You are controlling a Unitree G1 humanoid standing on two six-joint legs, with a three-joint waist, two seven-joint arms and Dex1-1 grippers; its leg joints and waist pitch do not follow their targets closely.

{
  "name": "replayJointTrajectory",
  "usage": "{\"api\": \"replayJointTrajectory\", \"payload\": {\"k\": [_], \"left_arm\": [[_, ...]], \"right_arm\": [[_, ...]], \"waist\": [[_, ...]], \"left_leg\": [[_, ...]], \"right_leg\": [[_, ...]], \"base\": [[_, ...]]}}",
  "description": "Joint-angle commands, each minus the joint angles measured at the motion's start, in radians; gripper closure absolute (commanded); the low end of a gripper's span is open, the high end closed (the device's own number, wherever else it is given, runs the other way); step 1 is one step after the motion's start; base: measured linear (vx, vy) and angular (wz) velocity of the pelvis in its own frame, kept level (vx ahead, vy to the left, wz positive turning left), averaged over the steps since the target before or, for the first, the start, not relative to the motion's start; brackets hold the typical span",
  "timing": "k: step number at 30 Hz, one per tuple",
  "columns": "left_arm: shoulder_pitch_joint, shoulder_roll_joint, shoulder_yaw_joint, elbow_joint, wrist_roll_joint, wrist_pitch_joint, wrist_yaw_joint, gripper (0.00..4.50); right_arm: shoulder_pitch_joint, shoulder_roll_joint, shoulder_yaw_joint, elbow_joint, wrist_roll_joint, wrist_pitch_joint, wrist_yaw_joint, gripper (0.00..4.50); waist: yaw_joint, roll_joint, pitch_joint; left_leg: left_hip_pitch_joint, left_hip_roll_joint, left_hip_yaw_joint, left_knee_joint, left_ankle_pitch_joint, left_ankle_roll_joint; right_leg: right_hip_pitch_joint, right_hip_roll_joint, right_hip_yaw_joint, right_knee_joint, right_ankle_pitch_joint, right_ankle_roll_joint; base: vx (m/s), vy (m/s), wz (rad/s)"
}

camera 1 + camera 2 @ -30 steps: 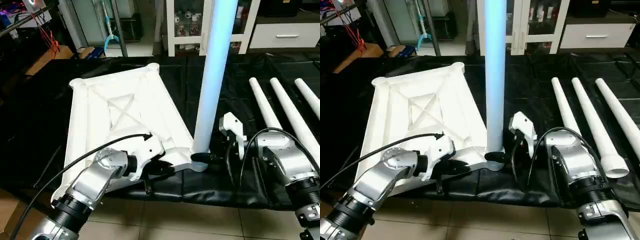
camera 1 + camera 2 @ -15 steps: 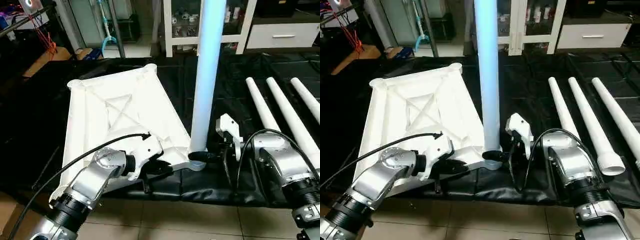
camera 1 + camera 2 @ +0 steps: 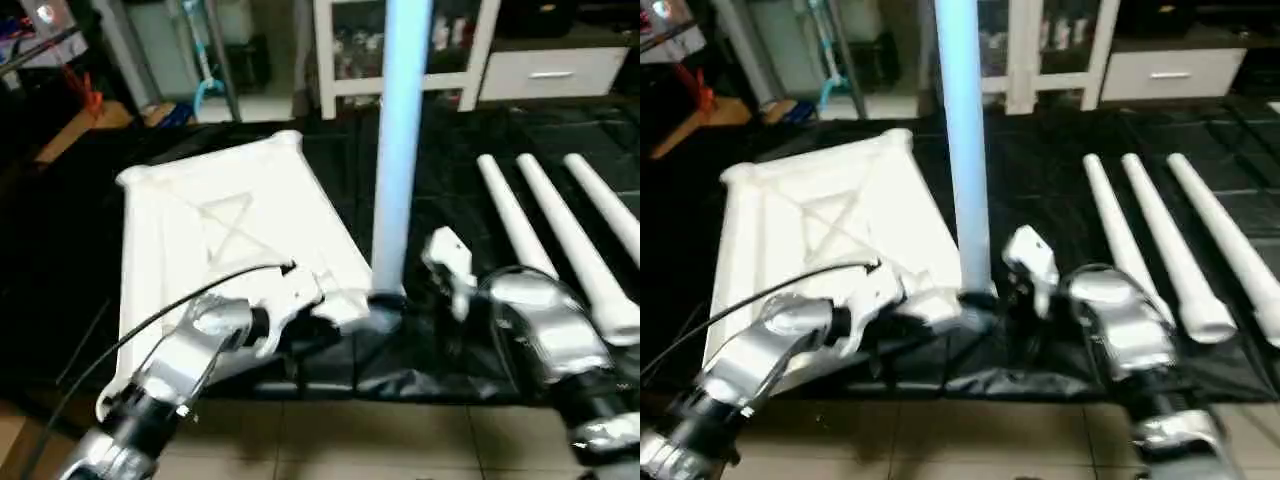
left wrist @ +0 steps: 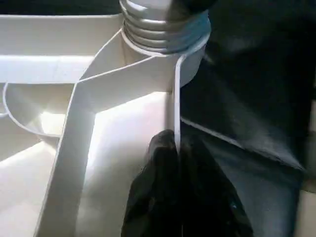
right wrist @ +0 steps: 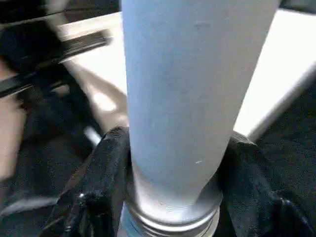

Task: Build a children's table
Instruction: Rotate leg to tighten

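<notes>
Right wrist view: your right gripper (image 5: 173, 182) clasps the upright white tubular leg (image 3: 398, 150) at centre frame; left gripper (image 4: 177, 163) pinches the white ribbed tabletop (image 3: 230, 220) wall. Cross-threading risk if the leg tilts.

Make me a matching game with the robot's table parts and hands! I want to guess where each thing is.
Things:
1. tabletop
2. upright leg
3. spare legs
4. left gripper

Places or states:
A. lying side by side on the black mat
B. upside down, ribs showing
C. pinching the tabletop's rim
D. standing in a corner socket

Pairs: 1-B, 2-D, 3-A, 4-C
</notes>
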Motion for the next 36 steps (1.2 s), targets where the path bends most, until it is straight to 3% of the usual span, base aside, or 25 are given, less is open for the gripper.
{"api": "replayJointTrajectory", "payload": {"k": [1,3,4,6,7,8,12,14,15,16,19,23,26,27,28,30,31,34,35,36], "left_arm": [[-0.046,-0.044,0.002,0.086,0.038,0.02,0.109,4.5],[-0.099,-0.09,0.038,0.169,0.056,0.04,0.226,4.5],[-0.122,-0.109,0.05,0.202,0.06,0.043,0.265,4.5],[-0.136,-0.119,0.057,0.221,0.062,0.043,0.285,4.5],[-0.173,-0.155,0.082,0.275,0.065,0.034,0.356,4.5],[-0.196,-0.176,0.094,0.307,0.066,0.026,0.386,4.5],[-0.23,-0.209,0.108,0.351,0.06,0.004,0.403,4.5],[-0.229,-0.204,0.098,0.353,0.061,-0.012,0.387,4.5],[-0.224,-0.198,0.094,0.35,0.061,-0.017,0.378,4.5],[-0.216,-0.191,0.087,0.344,0.062,-0.025,0.365,4.5],[-0.176,-0.161,0.066,0.307,0.06,-0.037,0.305,4.5],[-0.124,-0.114,0.039,0.242,0.059,-0.056,0.221,4.5],[-0.065,-0.047,0.001,0.148,0.043,-0.04,0.111,4.5],[-0.051,-0.028,-0.012,0.127,0.042,-0.049,0.082,4.5],[-0.034,-0.012,-0.021,0.103,0.036,-0.056,0.053,4.5],[-0.019,0.003,-0.026,0.08,0.028,-0.055,0.03,4.5],[0.026,0.043,-0.038,0.01,-0.004,-0.068,-0.046,4.5],[0.062,0.076,-0.046,-0.055,-0.031,-0.06,-0.102,4.5],[0.062,0.076,-0.046,-0.055,-0.031,-0.06,-0.102,4.5],[0.07,0.084,-0.048,-0.071,-0.036,-0.051,-0.111,4.5]], "right_arm": [[-0.029,0.058,-0.044,0.084,-0.054,0.046,-0.234,2.26],[-0.054,0.119,-0.074,0.123,-0.057,0.069,-0.382,2.32],[-0.065,0.146,-0.081,0.14,-0.06,0.077,-0.437,2.32],[-0.071,0.163,-0.083,0.15,-0.062,0.082,-0.468,2.36],[-0.097,0.216,-0.091,0.196,-0.078,0.076,-0.577,2.39],[-0.116,0.257,-0.1,0.227,-0.078,0.068,-0.638,2.4],[-0.153,0.337,-0.106,0.267,-0.063,0.026,-0.667,2.41],[-0.156,0.349,-0.11,0.245,-0.043,-0.007,-0.62,2.41],[-0.156,0.348,-0.113,0.233,-0.034,-0.014,-0.599,2.07],[-0.154,0.341,-0.113,0.22,-0.027,-0.023,-0.577,2.07],[-0.154,0.297,-0.123,0.189,-0.013,-0.059,-0.517,1.71],[-0.161,0.228,-0.132,0.176,-0.02,-0.076,-0.447,1.35],[-0.152,0.13,-0.083,0.164,-0.064,-0.054,-0.32,1.17],[-0.149,0.112,-0.076,0.16,-0.068,-0.047,-0.292,1.04],[-0.144,0.093,-0.072,0.149,-0.06,-0.035,-0.251,0.96],[-0.137,0.074,-0.066,0.131,-0.044,-0.02,-0.201,0.91],[-0.106,0.016,-0.048,0.064,0.004,0.017,-0.047,0.91],[-0.075,-0.039,-0.026,0.009,0.037,0.043,0.074,0.91],[-0.075,-0.039,-0.026,0.009,0.037,0.043,0.074,0.91],[-0.068,-0.054,-0.02,-0.003,0.044,0.048,0.103,0.91]], "waist": [[-0.01,-0.016,-0.044],[-0.024,-0.019,-0.042],[-0.035,-0.015,-0.039],[-0.047,-0.018,-0.041],[-0.051,-0.013,-0.039],[-0.064,-0.012,-0.038],[-0.081,-0.011,-0.039],[-0.086,-0.007,-0.038],[-0.084,-0.008,-0.04],[-0.083,-0.009,-0.041],[-0.075,-0.01,-0.049],[-0.073,-0.012,-0.051],[-0.061,-0.014,-0.052],[-0.056,-0.011,-0.051],[-0.055,-0.012,-0.052],[-0.051,-0.011,-0.053],[-0.043,-0.015,-0.056],[-0.019,-0.012,-0.061],[-0.004,-0.008,-0.064],[-0.002,-0.01,-0.065]], "left_leg": [[0.015,0.027,-0.021,-0.101,-0.472,-0.006],[0.014,0.023,-0.026,-0.099,-0.508,-0.018],[0.017,0.021,-0.029,-0.1,-0.533,-0.022],[0.008,0.019,-0.038,-0.101,-0.55,-0.024],[0.007,0.021,-0.041,-0.103,-0.571,-0.021],[0.016,0.017,-0.038,-0.099,-0.595,-0.023],[0.016,0.019,-0.045,-0.103,-0.635,-0.018],[0.008,0.025,-0.048,-0.111,-0.645,-0.014],[0.007,0.027,-0.048,-0.113,-0.64,-0.013],[0.005,0.027,-0.047,-0.113,-0.633,-0.011],[-0.008,0.029,-0.038,-0.111,-0.522,0.027],[-0.012,0.03,-0.031,-0.106,-0.442,0.054],[-0.007,0.032,-0.024,-0.099,-0.409,0.073],[-0.006,0.034,-0.024,-0.1,-0.413,0.072],[-0.011,0.034,-0.026,-0.099,-0.389,0.075],[-0.008,0.033,-0.023,-0.097,-0.364,0.079],[-0.006,0.035,-0.022,-0.094,-0.334,0.087],[-0.007,0.04,-0.022,-0.085,-0.225,0.132],[0.001,0.041,-0.019,-0.08,-0.174,0.141],[0.002,0.039,-0.016,-0.077,-0.152,0.146]], "right_leg": [[0.025,-0.009,0.007,-0.082,-0.479,-0.152],[0.024,-0.009,-0.001,-0.087,-0.539,-0.125],[0.017,-0.011,-0.005,-0.095,-0.586,-0.108],[0.025,-0.014,-0.014,-0.101,-0.615,-0.08],[0.021,-0.014,-0.015,-0.104,-0.616,-0.072],[0.007,-0.011,-0.017,-0.111,-0.617,-0.08],[0.012,-0.014,-0.03,-0.118,-0.611,-0.077],[0.022,-0.017,-0.034,-0.114,-0.551,-0.094],[0.024,-0.019,-0.033,-0.11,-0.519,-0.105],[0.026,-0.02,-0.032,-0.109,-0.501,-0.112],[0.036,-0.026,-0.024,-0.095,-0.351,-0.168],[0.042,-0.028,-0.023,-0.091,-0.326,-0.184],[0.038,-0.023,-0.019,-0.086,-0.297,-0.204],[0.037,-0.024,-0.018,-0.084,-0.303,-0.206],[0.044,-0.025,-0.016,-0.077,-0.299,-0.205],[0.041,-0.024,-0.014,-0.077,-0.282,-0.209],[0.044,-0.022,-0.013,-0.074,-0.25,-0.216],[0.049,-0.019,-0.01,-0.053,-0.129,-0.245],[0.046,-0.017,-0.01,-0.048,-0.083,-0.257],[0.045,-0.014,-0.01,-0.045,-0.061,-0.263]], "base": [[0.0,0.0,0.0],[-0.057,0.003,-0.03],[-0.059,0.008,-0.05],[-0.053,0.012,-0.07],[0.0,0.0,0.0],[0.0,0.0,0.0],[0.0,0.0,0.0],[0.0,0.0,0.0],[0.0,0.0,0.0],[0.0,0.0,0.0],[0.0,0.0,0.0],[0.0,0.0,0.0],[0.0,0.0,0.0],[0.0,0.0,0.0],[0.051,-0.032,0.04],[0.054,-0.03,0.01],[0.055,-0.026,0.04],[0.075,-0.017,0.03],[0.062,-0.007,-0.02],[0.062,-0.007,-0.02]]}}
